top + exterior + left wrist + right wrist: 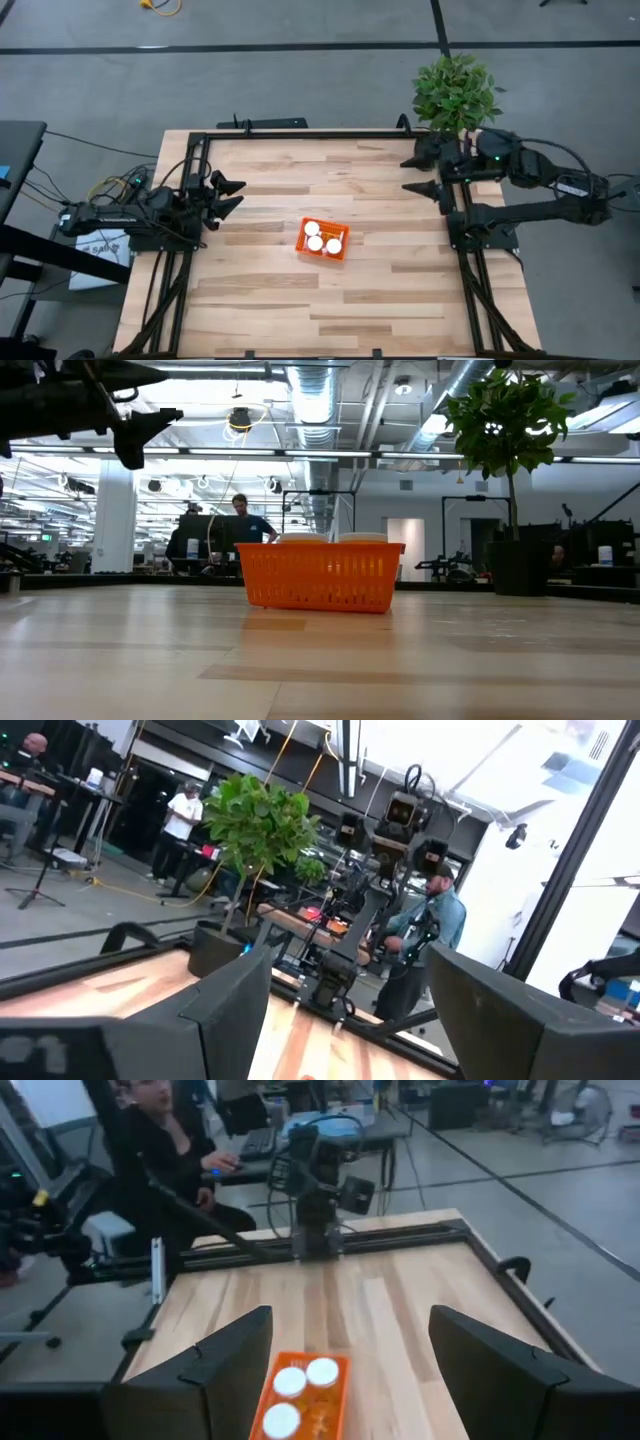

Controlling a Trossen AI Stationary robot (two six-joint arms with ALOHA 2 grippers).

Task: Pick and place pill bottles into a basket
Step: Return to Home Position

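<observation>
Where the table (270,300) is barest, near its middle, the basket (323,239) stands a little askew to the boards. The pill bottles (314,229) stand upright inside it. Three white caps can be counted from above, packed close together. Whether they touch one another I cannot tell. From table height the basket's slatted wall hides the bottle bodies, and only pale cap tops show just over the rim. Neither arm is near the basket. The left gripper (237,195) hangs over the table's left side, a little farther back than the basket and well apart from it. It points toward the middle of the table, with its fingers spread wide and nothing between them. The right gripper (410,173) is at the far right corner, near the plant (455,92), and also well clear of the basket. It points left across the boards, likewise gaping and empty. In the right wrist view the basket lies ahead and lower down, seen in the gap between the two dark fingers (225,1365) but touching neither. The left wrist view shows wide-set fingers (215,1015) framing bare wood, the plant and the other arm's base.
</observation>
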